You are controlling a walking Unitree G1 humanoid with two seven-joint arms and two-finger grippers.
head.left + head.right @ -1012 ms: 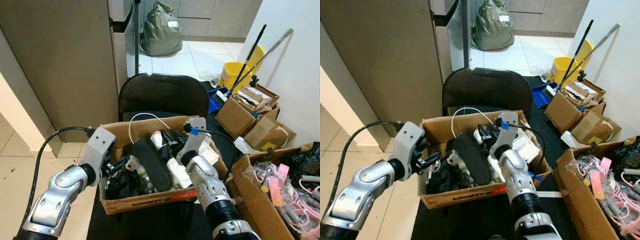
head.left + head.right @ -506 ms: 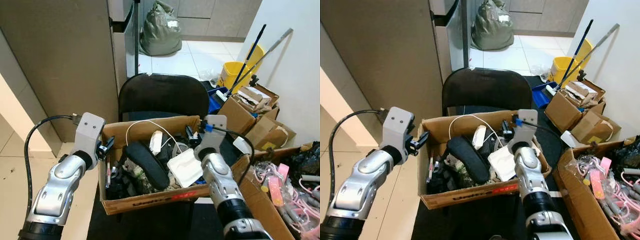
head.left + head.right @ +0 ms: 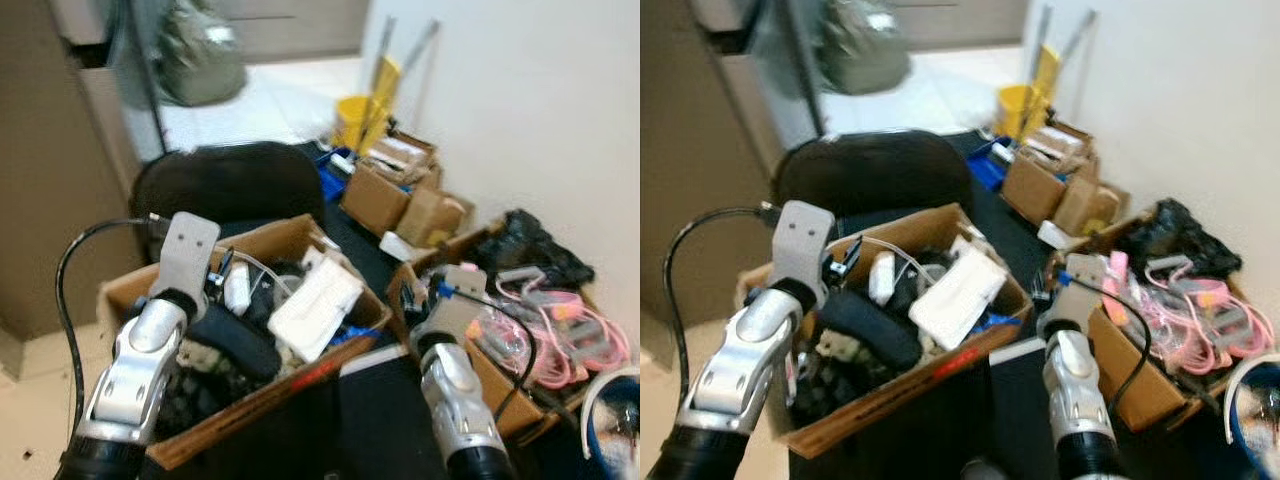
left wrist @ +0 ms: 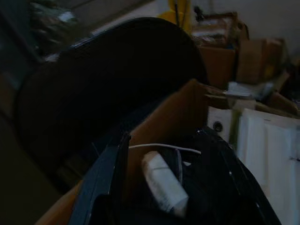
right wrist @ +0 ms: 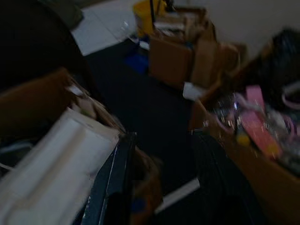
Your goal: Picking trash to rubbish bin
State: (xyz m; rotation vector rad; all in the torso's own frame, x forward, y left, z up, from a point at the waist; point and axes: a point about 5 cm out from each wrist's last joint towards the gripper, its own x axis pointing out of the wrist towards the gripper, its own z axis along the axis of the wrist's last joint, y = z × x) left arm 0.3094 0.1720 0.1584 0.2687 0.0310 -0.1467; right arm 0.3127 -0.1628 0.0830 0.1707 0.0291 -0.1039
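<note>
- Left eye view: the cardboard box of trash (image 3: 300,375) sits in front of the robot, before a black chair (image 3: 225,185). The left hand (image 3: 215,270) hovers over the box's back left corner, above a white cable (image 3: 262,268). The right hand (image 3: 432,290) hangs past the box's right edge, near a second box holding pink items (image 3: 545,325). Neither hand holds anything; the picture is blurred.
- Right eye view: a white flat packet (image 3: 958,295) lies on top of the trash, between the two arms. No rubbish bin can be identified with certainty; locate it first.
- Left wrist view: the fingers (image 4: 101,183) stand apart and empty over a white oblong object (image 4: 164,185) and the cable. Lower squarely onto one item, clear of the cable.
- Right wrist view: the fingers (image 5: 115,178) are spread, gripping nothing, with the packet (image 5: 51,164) just beside one finger. Bring this hand back over the box before closing.
</note>
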